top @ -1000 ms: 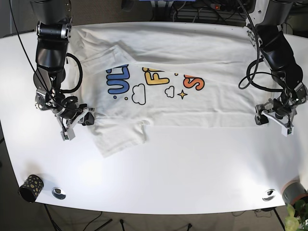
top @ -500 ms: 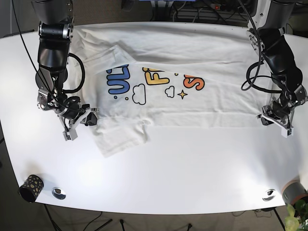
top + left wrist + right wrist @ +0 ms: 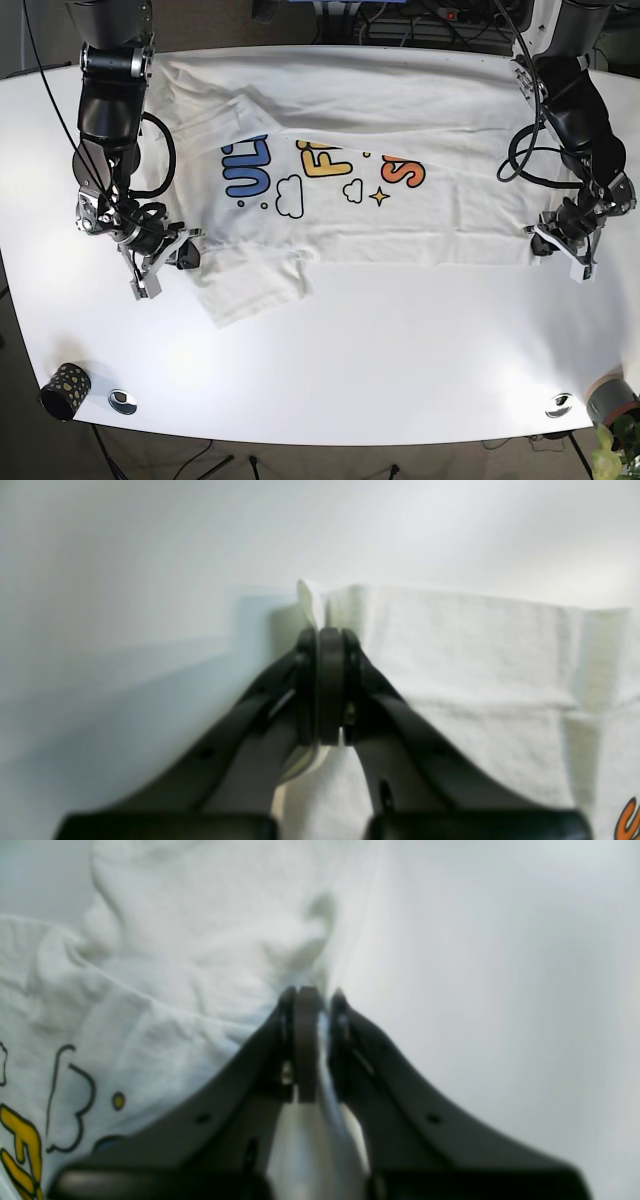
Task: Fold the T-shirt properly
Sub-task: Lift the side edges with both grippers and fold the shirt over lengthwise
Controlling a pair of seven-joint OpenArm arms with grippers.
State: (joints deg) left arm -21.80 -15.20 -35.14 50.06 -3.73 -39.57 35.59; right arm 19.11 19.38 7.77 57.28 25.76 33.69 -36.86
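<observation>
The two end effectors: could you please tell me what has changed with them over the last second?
Both closed in on the T-shirt and pinched it: the right end effector shut on its edge by the sleeve, the left end effector on the hem corner. A second ago the left one stood open beside the cloth, the right one already nearly shut. The shirt lies flat on the white table as before.
</observation>
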